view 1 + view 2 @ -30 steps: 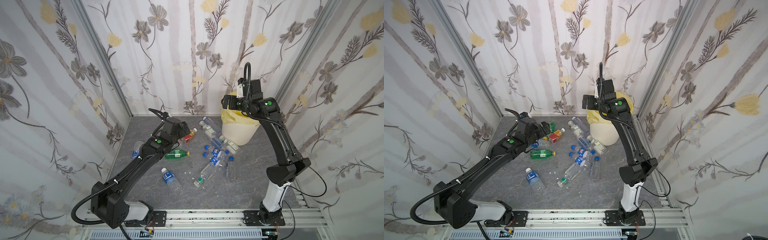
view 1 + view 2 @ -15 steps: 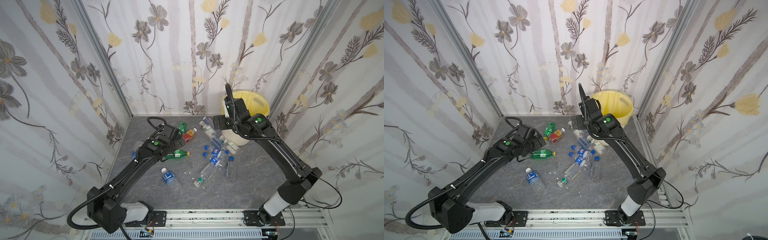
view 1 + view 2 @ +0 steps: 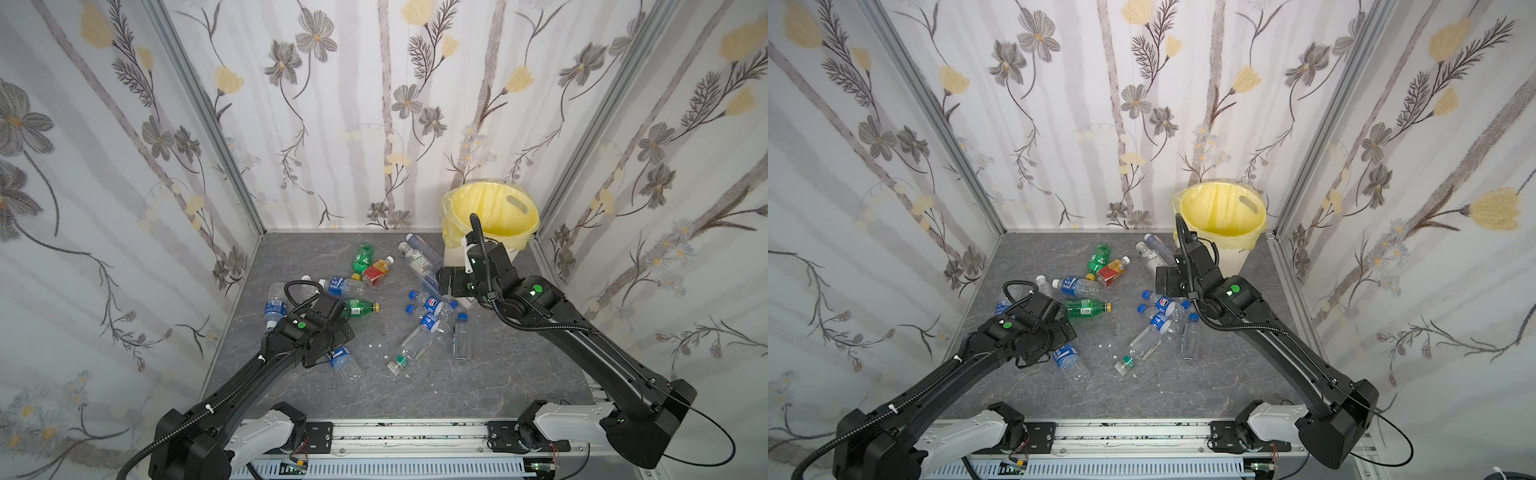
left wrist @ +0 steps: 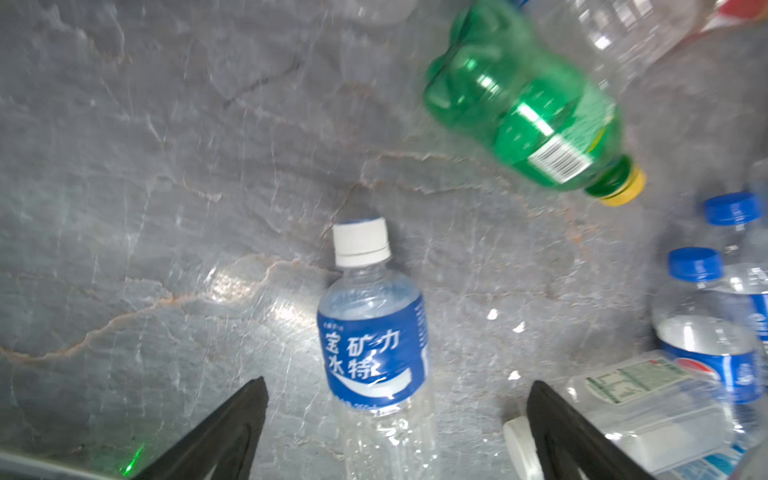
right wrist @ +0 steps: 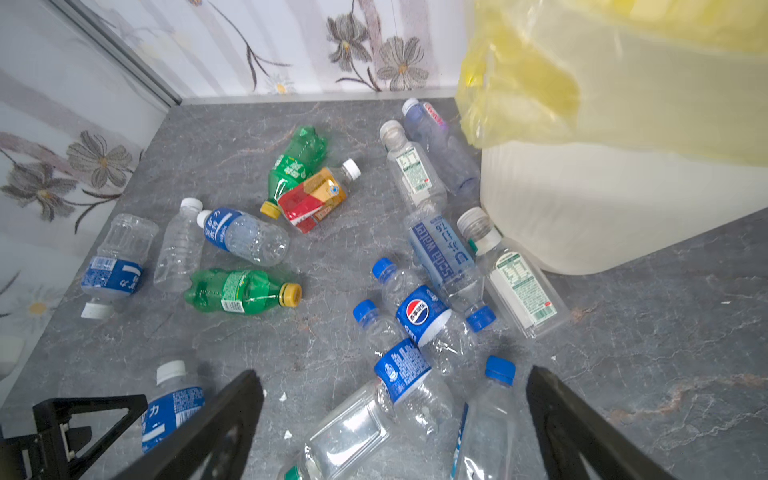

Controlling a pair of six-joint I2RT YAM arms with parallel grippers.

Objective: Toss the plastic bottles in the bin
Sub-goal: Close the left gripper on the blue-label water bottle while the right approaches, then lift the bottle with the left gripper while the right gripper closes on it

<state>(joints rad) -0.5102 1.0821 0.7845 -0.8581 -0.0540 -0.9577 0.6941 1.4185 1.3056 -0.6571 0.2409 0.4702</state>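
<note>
The plastic bottles [image 3: 432, 305] lie scattered on their sides across the grey tabletop [image 3: 498, 374], while the bin [image 3: 519, 237] stands in the far right corner, so both arms lean low over the litter, apparently to pick one each. The left hand [image 4: 397, 384] is spread wide and empty, with a blue-labelled white-capped bottle [image 4: 372, 345] framed between its fingers [image 4: 232, 424], seemingly lined up for a grasp. The right hand [image 5: 395, 372], equally wide open and holding nothing, hovers over the blue-capped cluster [image 5: 419, 316] near the bin.

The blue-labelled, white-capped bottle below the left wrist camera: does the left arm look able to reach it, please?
Probably yes: the left gripper is open, jaws either side of the bottle, nothing lying on it, though a clear bottle sits close beside one finger.
</note>
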